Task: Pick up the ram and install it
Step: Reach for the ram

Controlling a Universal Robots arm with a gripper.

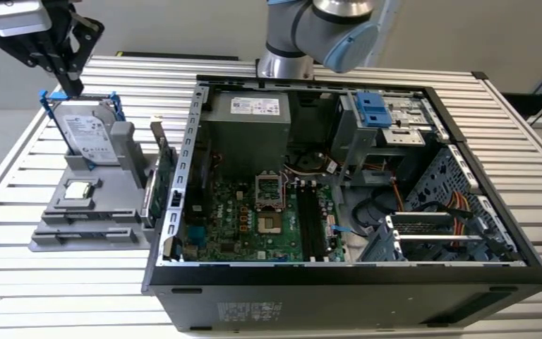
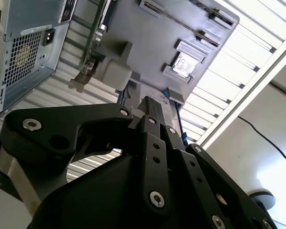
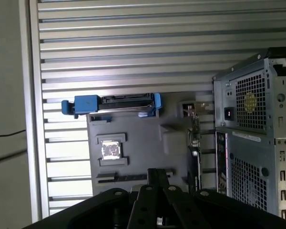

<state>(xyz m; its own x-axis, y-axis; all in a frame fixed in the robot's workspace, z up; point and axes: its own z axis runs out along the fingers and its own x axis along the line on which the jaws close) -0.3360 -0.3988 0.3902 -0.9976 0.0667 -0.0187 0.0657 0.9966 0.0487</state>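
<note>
Ram (image 3: 118, 176): as far as we can tell it's the dark strip sitting edge-on in the long slot of the grey holder (image 1: 92, 236). That slot is at the end away from the hard drive, just past the chip. It's not in the case and nothing is touching it.

The slatted desk (image 1: 64, 282) carries everything. The open case (image 1: 346, 304) takes up the exterior view's right, with the arm (image 1: 318, 28) coming in over its back. The holder sits just beside the case on the exterior view's left.

In the holder, the hard drive (image 1: 90, 138) stands upright in its blue clips. The green card (image 1: 163, 187) stands along the side nearest the case, and the chip (image 1: 80, 189) lies flat.

The gripper (image 1: 70, 88) hangs just over the drive's top edge, fingers pinched narrow with the tips together.
</note>
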